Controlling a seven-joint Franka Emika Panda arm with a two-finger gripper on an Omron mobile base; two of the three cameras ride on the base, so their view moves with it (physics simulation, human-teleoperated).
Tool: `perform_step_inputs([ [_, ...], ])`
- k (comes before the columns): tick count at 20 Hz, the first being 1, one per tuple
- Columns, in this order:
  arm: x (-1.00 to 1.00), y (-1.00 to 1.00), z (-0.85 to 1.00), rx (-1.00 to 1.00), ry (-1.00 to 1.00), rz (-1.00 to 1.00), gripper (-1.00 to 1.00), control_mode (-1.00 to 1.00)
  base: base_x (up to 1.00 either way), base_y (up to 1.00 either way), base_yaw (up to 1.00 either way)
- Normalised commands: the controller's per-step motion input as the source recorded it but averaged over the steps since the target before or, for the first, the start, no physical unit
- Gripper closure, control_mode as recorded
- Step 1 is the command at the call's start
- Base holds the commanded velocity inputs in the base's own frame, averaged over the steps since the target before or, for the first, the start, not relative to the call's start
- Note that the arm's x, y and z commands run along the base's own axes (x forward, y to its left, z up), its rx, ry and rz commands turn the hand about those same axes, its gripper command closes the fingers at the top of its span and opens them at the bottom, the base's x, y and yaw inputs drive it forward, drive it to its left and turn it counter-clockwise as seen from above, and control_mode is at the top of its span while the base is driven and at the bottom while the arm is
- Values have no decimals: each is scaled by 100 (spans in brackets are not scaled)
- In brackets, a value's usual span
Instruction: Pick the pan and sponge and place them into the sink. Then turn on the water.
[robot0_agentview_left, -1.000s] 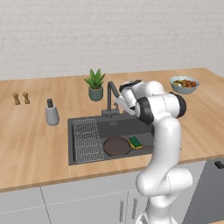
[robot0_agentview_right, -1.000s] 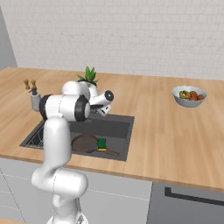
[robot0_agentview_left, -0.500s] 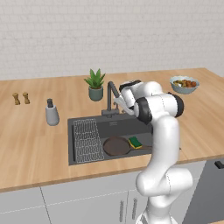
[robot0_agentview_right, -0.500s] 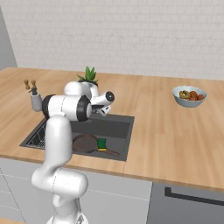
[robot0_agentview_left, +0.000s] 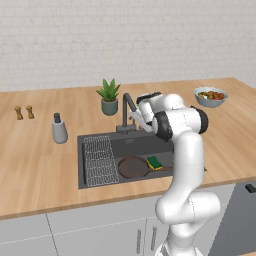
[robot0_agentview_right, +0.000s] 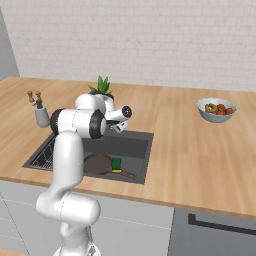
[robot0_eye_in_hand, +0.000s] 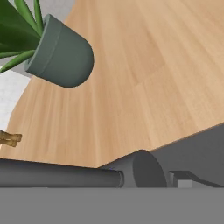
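Note:
The dark pan lies on the floor of the sink, its thin handle pointing right. The green and yellow sponge rests against the pan's right rim. From the right base view the pan and sponge lie near the front wall of the sink. My gripper hovers open and empty just right of the dark curved faucet, above the basin's back edge. The hand view looks along the faucet from very close. The water is out of view.
A potted plant stands behind the faucet, close to my hand. A wire rack fills the sink's left part. A soap dispenser and two small shakers stand on the left counter, and a bowl of food at the far right.

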Motion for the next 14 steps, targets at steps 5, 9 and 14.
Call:
perform_step_inputs([
  [5,11,0,-11,1,0,0,-100,-100,0,0,0],
  [9,12,0,-13,0,0,0,-100,-100,0,0,0],
  [14,15,0,-12,0,0,0,-100,-100,0,0,0],
])
